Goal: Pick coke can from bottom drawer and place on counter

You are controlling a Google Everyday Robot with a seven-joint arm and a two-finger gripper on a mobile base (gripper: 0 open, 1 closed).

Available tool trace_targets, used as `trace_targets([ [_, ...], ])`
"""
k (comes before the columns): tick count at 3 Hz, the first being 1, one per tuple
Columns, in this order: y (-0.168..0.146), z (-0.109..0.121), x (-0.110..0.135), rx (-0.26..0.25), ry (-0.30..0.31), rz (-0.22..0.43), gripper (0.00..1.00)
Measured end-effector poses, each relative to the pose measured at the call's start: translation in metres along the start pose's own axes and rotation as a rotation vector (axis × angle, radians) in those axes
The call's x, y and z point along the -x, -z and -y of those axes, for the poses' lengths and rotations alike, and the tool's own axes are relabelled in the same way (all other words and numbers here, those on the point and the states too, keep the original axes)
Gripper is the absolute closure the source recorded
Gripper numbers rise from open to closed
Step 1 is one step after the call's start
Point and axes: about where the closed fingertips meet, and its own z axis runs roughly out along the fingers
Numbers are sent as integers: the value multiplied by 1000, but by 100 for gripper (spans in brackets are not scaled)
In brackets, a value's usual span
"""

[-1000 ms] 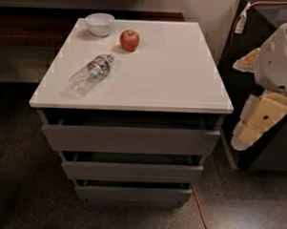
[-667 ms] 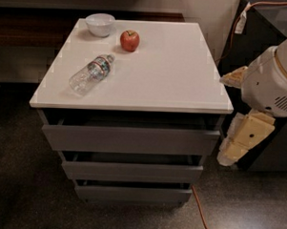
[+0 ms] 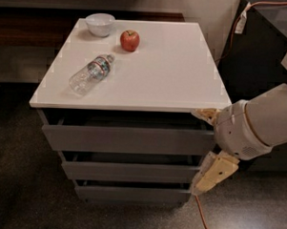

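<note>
I found the gripper (image 3: pixel 203 148) at the front right corner of the cabinet, slightly above the level of the counter (image 3: pixel 174 75). Its jaws stood apart, one tan finger (image 3: pixel 205 113) just off the counter's edge and the other (image 3: pixel 216 173) farther out from it. It held nothing. An orange cable (image 3: pixel 204 219) ran across the dark floor beneath it.

The bottom drawer (image 3: pixel 130 193) showed only its grey front, with a narrow dark gap above. I could not see its interior, so I could not see the coke can. The two drawers above it (image 3: pixel 127 156) showed the same way – fronts only.

On the counter, a clear water bottle (image 3: pixel 91 74) lay on its side towards the left, cap pointing to the rear. Farther back stood a red apple (image 3: pixel 130 40), and near the rear left corner a white bowl (image 3: pixel 100 24) – each apart from the others.
</note>
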Motion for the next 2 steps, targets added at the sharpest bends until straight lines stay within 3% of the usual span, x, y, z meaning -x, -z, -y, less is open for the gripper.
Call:
trace_targets([
  [1,-40,-10,-8,17,20,90,0],
  [2,-79,-25,-15,47,33,129,0],
])
